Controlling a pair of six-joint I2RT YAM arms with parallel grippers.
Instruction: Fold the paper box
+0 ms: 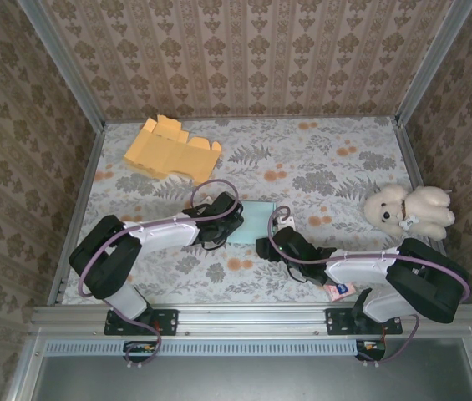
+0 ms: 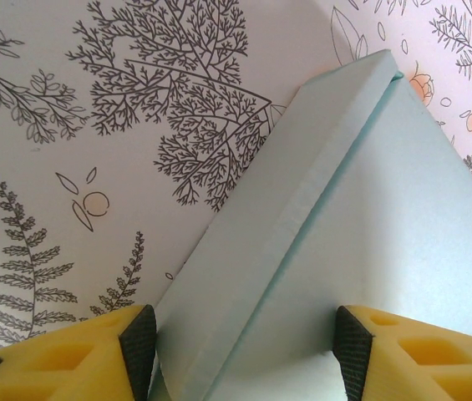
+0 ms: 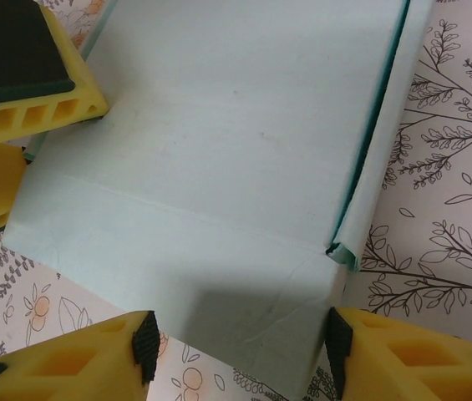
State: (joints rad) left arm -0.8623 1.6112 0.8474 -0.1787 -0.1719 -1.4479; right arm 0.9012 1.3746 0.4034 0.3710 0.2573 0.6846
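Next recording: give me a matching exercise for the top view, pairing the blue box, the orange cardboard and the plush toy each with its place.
Things:
1. blue box
2. orange cardboard
3. plush toy

Places:
A. right side
B. centre
C. far left

Pairs: 1-B; 2-C; 3-A

Beige damask-patterned walls (image 1: 244,50) closed in three sides, silver aluminium corner posts (image 1: 62,63) stood between them, and there lay the pale fern-and-flower printed tablecloth (image 1: 319,159), evenly lit.
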